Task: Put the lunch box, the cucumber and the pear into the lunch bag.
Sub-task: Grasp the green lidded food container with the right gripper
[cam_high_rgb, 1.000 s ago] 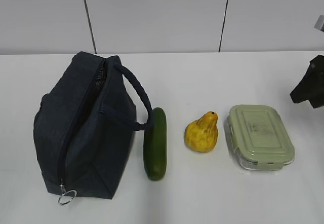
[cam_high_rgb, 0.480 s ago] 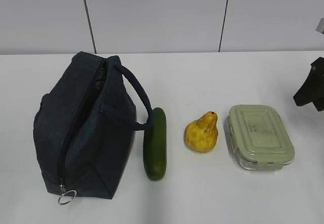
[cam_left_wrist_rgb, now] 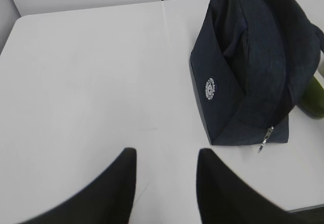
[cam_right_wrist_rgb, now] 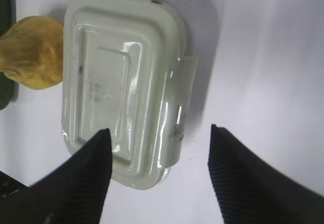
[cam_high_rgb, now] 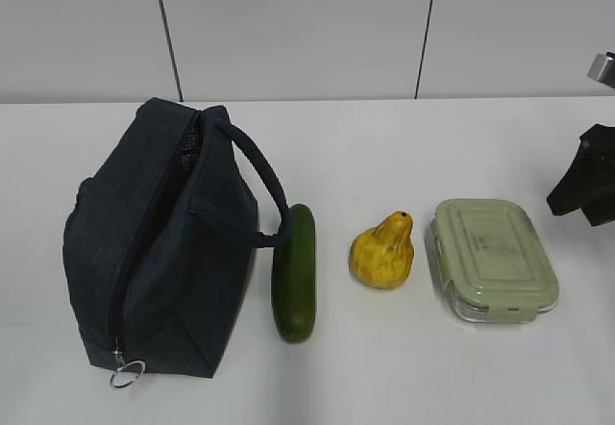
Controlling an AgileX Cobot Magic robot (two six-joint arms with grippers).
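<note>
The navy lunch bag (cam_high_rgb: 159, 242) lies at the left with its zipper open, and also shows in the left wrist view (cam_left_wrist_rgb: 253, 67). The dark green cucumber (cam_high_rgb: 294, 271) lies beside it. The yellow pear (cam_high_rgb: 383, 251) sits in the middle. The lunch box (cam_high_rgb: 493, 258) with its sage-green lid is at the right. My right gripper (cam_right_wrist_rgb: 158, 133) is open above the lunch box (cam_right_wrist_rgb: 121, 82), over its near right edge; the pear (cam_right_wrist_rgb: 31, 59) shows beside it. My left gripper (cam_left_wrist_rgb: 166, 154) is open and empty over bare table, left of the bag.
A white table (cam_high_rgb: 384, 146) holds everything, with a grey panelled wall behind. The right arm (cam_high_rgb: 586, 180) shows as a dark shape at the right edge. The bag's metal ring pull (cam_high_rgb: 126, 374) lies at its front end.
The right arm at the right edge has shifted slightly, drifting down a little. The bag, cucumber, pear and lunch box have not moved.
</note>
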